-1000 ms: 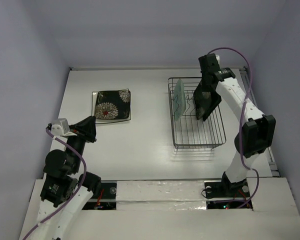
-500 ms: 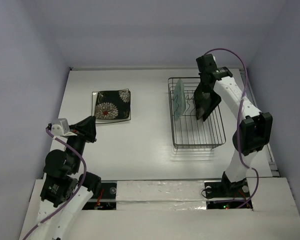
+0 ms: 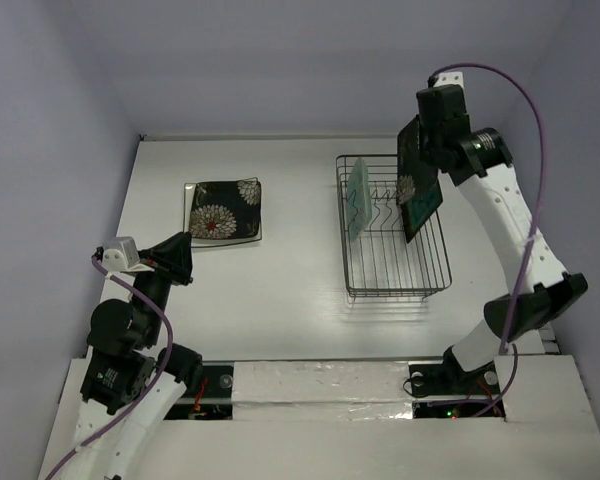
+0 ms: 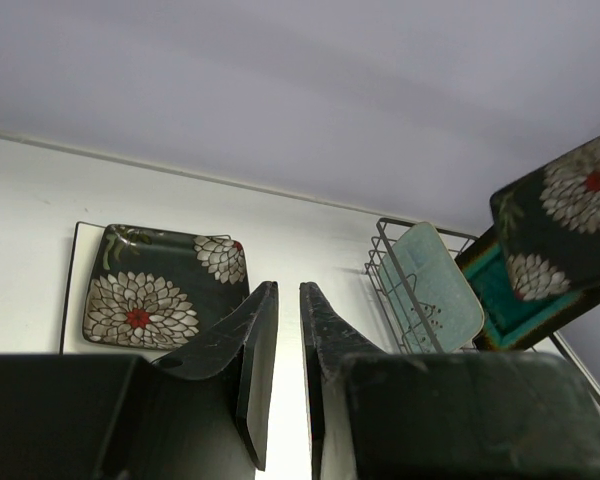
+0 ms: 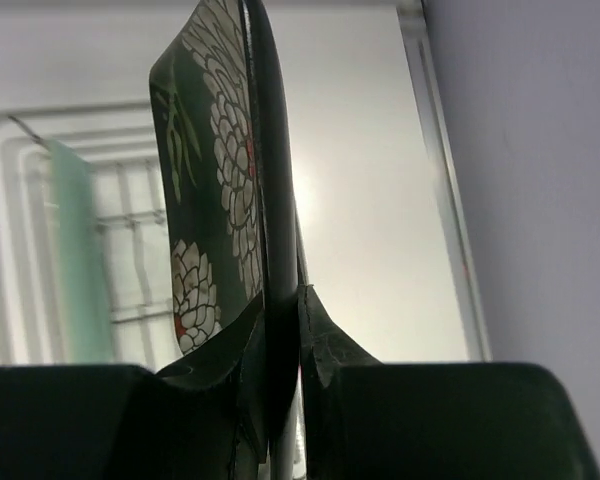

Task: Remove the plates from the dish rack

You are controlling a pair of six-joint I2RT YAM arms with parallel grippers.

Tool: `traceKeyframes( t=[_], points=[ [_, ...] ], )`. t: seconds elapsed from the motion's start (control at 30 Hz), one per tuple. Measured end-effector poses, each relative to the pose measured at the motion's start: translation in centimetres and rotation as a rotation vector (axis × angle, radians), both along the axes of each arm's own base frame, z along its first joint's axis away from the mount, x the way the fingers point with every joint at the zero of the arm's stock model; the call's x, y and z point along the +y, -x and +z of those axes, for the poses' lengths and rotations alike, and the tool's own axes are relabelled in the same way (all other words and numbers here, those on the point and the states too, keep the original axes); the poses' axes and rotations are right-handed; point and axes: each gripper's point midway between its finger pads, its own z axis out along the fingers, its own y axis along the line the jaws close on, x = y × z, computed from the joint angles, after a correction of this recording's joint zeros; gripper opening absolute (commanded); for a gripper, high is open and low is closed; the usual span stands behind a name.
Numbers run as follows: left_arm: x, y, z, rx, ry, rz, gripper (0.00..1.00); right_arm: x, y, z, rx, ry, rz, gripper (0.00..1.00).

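My right gripper [image 3: 426, 140] is shut on the edge of a black flowered plate [image 3: 410, 170] and holds it on edge above the dish rack [image 3: 395, 275]; the wrist view shows the fingers [image 5: 320, 330] clamping the plate [image 5: 215, 170]. A brown-rimmed teal plate [image 3: 426, 207] and a mint-green plate [image 3: 357, 200] stand in the rack. A second black flowered plate [image 3: 223, 208] lies on a white square plate [image 3: 188, 215] at the left. My left gripper [image 3: 185, 258] hovers near them, empty, its jaws a narrow gap apart [image 4: 288, 290].
The rack stands at the right, close to the table's right edge [image 3: 540, 300]. Walls enclose the table at the back and both sides. From the left wrist view the held plate [image 4: 565, 215] hangs above the teal plate [image 4: 510, 305] and the mint plate [image 4: 435, 285].
My right arm has lifted the black flowered plate up out of the rack and swung up and to the right. The left arm has not moved.
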Motion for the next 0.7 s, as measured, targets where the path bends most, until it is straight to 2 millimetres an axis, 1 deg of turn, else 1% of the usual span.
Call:
traceKeyframes(
  t=[0.1,0.2,0.23,0.3,0.37,0.43,0.5,0.57,0.63,0.7],
  points=[
    [0.0,0.0,0.0,0.000,0.000,0.000,0.13,1.6,1.5,3.5,-0.116,-0.071,0.038,0.00],
    [0.0,0.0,0.0,0.002,-0.001,0.000,0.12,4.4,2.4,6.1,-0.217,-0.169,0.104,0.00],
    [0.0,0.0,0.0,0.002,-0.001,0.000,0.12,5.7,2.5,6.6,-0.249,-0.215,0.130,0.00],
    [0.0,-0.1,0.0,0.002,-0.001,0.000,0.12,8.9,2.0,6.9,-0.294,-0.325,0.203,0.00],
    [0.0,-0.1,-0.1,0.003,-0.001,0.000,0.12,12.6,1.0,6.3,-0.315,-0.447,0.272,0.00],
    [-0.1,-0.1,-0.1,0.007,-0.003,0.000,0.12,16.9,-0.7,4.7,-0.306,-0.580,0.335,0.00],
    [-0.1,-0.3,-0.3,0.014,-0.006,0.000,0.12,21.6,-2.6,2.2,-0.268,-0.710,0.395,0.00],
    [-0.2,-0.4,-0.4,0.021,-0.009,0.000,0.12,25.9,-4.3,-0.8,-0.216,-0.818,0.436,0.00],
    [-0.2,-0.6,-0.6,0.027,-0.012,0.000,0.12,29.9,-5.6,-5.1,-0.137,-0.908,0.456,0.00],
    [-0.3,-0.6,-0.6,0.030,-0.013,0.000,0.12,33.1,-6.1,-9.5,-0.046,-0.966,0.458,0.00]
  ],
)
